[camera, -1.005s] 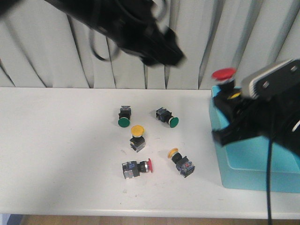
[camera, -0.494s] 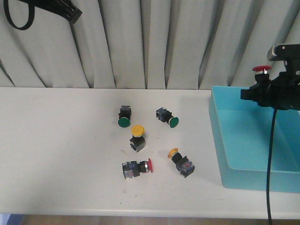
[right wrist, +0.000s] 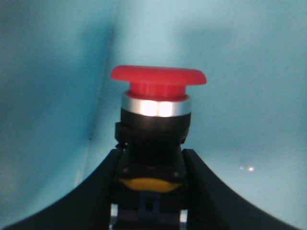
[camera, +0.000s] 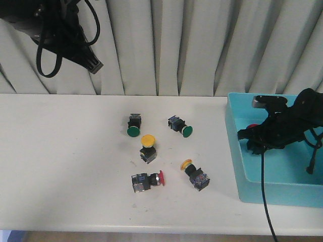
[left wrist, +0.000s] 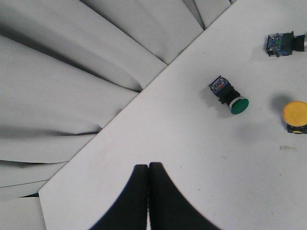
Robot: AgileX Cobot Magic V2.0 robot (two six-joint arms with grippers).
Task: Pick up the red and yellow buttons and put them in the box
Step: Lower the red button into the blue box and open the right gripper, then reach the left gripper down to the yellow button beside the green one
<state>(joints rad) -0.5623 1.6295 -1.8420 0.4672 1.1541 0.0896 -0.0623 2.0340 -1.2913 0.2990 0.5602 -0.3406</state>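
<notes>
The right gripper (right wrist: pixel 151 191) pinches a red-capped, black-bodied push button (right wrist: pixel 156 112) low inside the light turquoise plastic box (camera: pixel 239 166), at the table's three o'clock. The left gripper (left wrist: pixel 148 201), fingers pressed together, hangs at ten o'clock.

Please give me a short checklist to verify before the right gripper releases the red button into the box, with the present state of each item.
1. Right gripper shut on the red button: ok.
2. Gripper inside the box, turquoise floor behind the button: ok.
3. Button touching the box floor: cannot tell.
4. Left gripper shut, holding nothing, raised far from the box: ok.
5. Work left on the table: two yellow buttons and another red one outside the box: not ok.
</notes>
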